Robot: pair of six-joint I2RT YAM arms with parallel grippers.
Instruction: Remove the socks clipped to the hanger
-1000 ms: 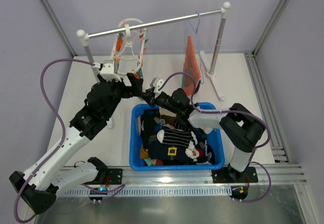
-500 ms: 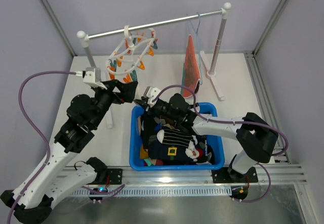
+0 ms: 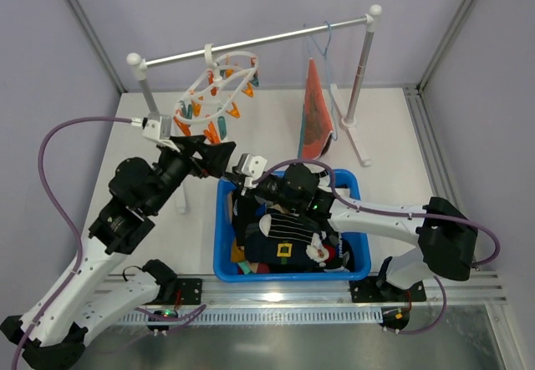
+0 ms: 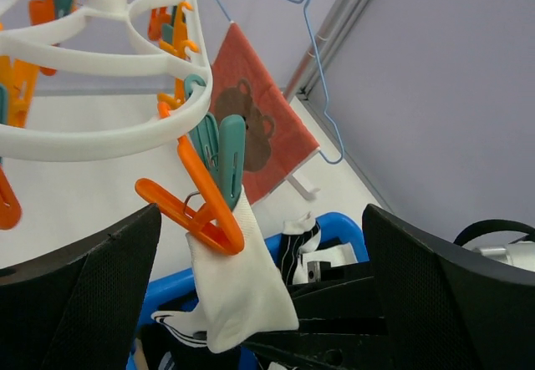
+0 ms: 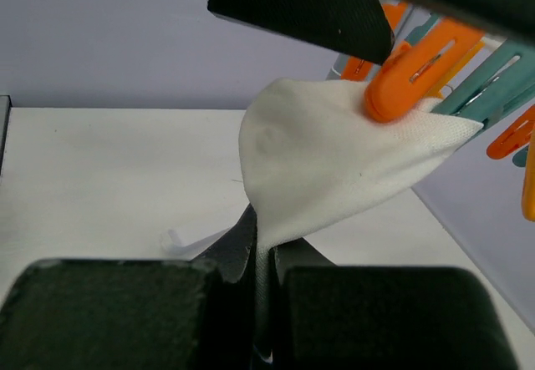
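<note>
While our right claw (image 5: 266,257) pinches the seemingly last pegged sock (image 5: 334,153) at the hanger's (image 3: 219,86) six o'clock, our left claw (image 3: 211,158) gapes wide; others fill the basket (image 3: 221,245).

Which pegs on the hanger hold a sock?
The orange peg and the teal peg beside it: they pinch the white sock; the others seen hang bare.
</note>
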